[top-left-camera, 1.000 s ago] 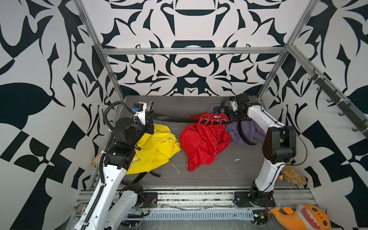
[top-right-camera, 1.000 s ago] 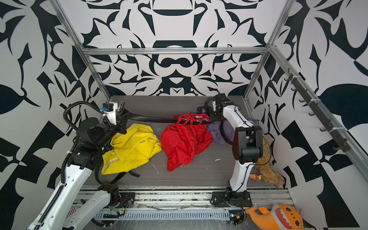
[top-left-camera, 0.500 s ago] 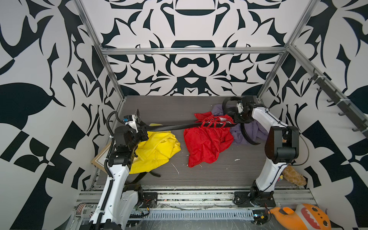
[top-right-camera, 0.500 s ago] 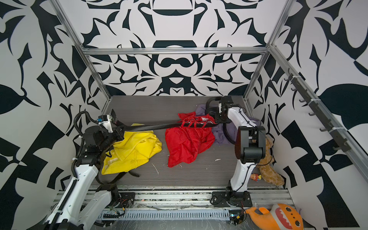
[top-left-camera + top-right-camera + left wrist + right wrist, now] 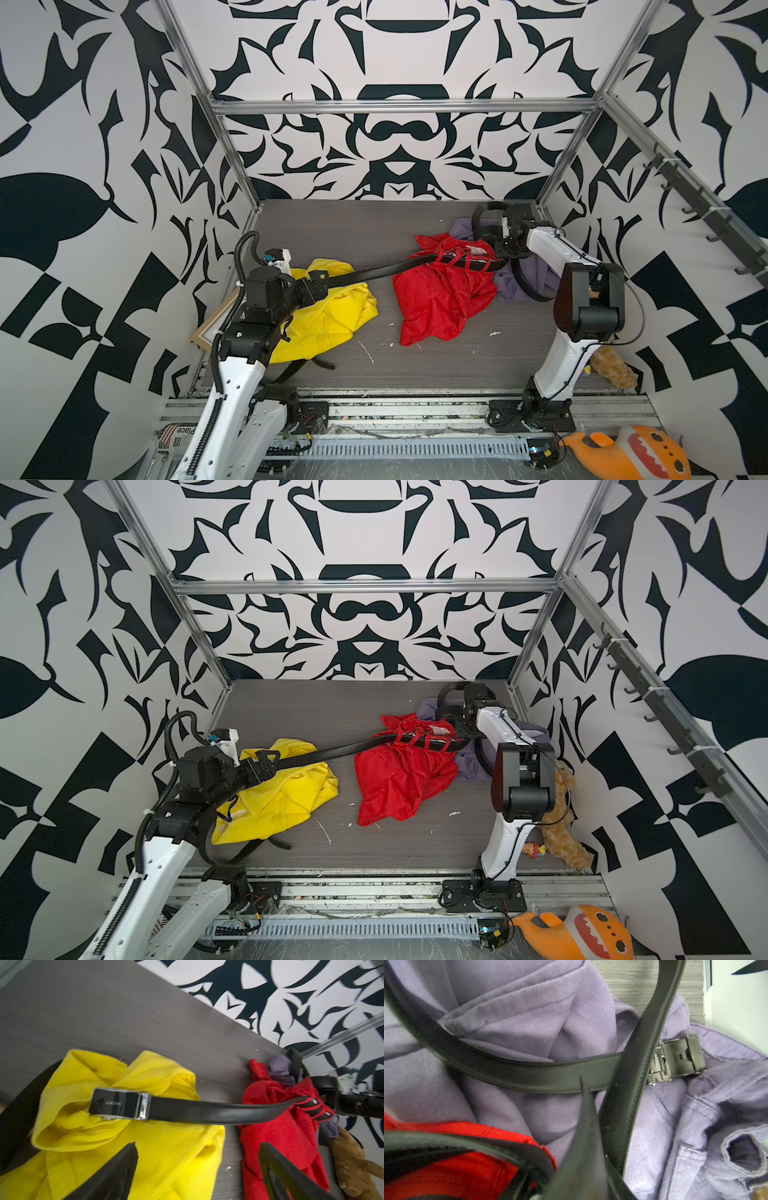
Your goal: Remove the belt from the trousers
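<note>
A black belt (image 5: 382, 272) (image 5: 332, 754) runs through the loops of the red trousers (image 5: 440, 299) (image 5: 399, 783). Its shiny buckle (image 5: 120, 1103) rests on yellow cloth, free of any grip. My left gripper (image 5: 316, 283) (image 5: 262, 762) (image 5: 197, 1145) is open just short of the buckle, with nothing between its fingers. My right gripper (image 5: 500, 254) (image 5: 459, 729) is part open around the red trousers' waistband at its far end and holds it off the table. In the right wrist view one finger (image 5: 587, 1136) shows beside red cloth and black strap.
Yellow trousers (image 5: 328, 316) lie under my left gripper, with another black belt (image 5: 299, 368) poking out below them. Purple trousers (image 5: 536, 278) under my right arm carry their own belt (image 5: 529, 1072). A picture frame (image 5: 212, 324) leans at the left wall. A teddy bear (image 5: 613, 365) sits at the right.
My left gripper has opened and let go of the belt's buckle end, which now lies on the yellow trousers. My right gripper has pulled the red waistband to the right.
</note>
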